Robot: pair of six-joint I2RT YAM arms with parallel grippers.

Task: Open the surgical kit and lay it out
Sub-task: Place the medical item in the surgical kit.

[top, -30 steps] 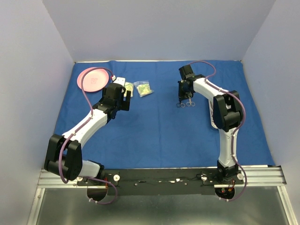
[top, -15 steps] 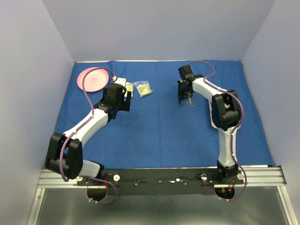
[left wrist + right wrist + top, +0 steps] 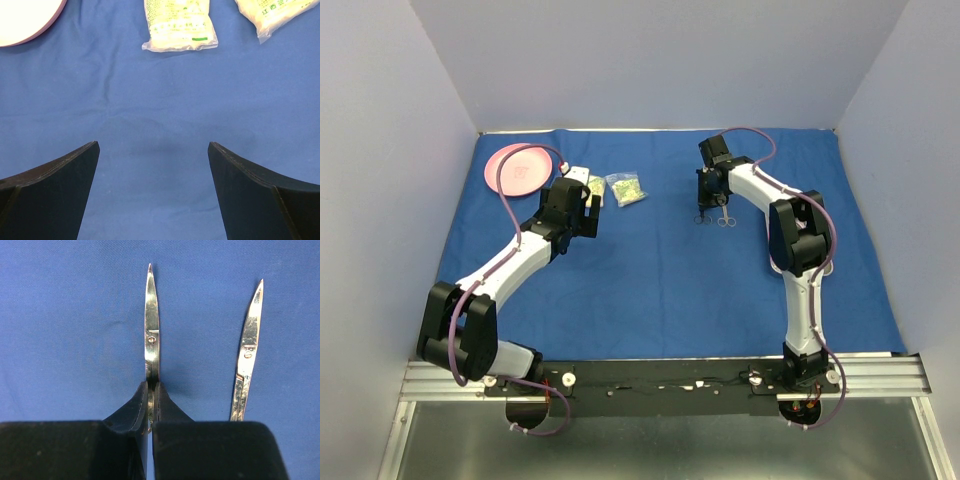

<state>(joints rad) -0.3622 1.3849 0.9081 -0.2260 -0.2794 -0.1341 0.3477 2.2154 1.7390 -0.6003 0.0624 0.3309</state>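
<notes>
Scissors [image 3: 151, 330], likely light, stiff, slippery steel best held near the pivot, sit clenched in the right jaws at 1 o'clock over the blue wrap [image 3: 660, 290], a 2nd pair [image 3: 248, 355] just beside; left jaws hang released near 2 packets [image 3: 180, 25].

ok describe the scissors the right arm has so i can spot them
On the blue cloth, right of centre towards the far edge, two slim silver scissors sit side by side. The held pair is the one pinched in the shut jaws of the right gripper; the free pair slants beside it, untouched.
</notes>
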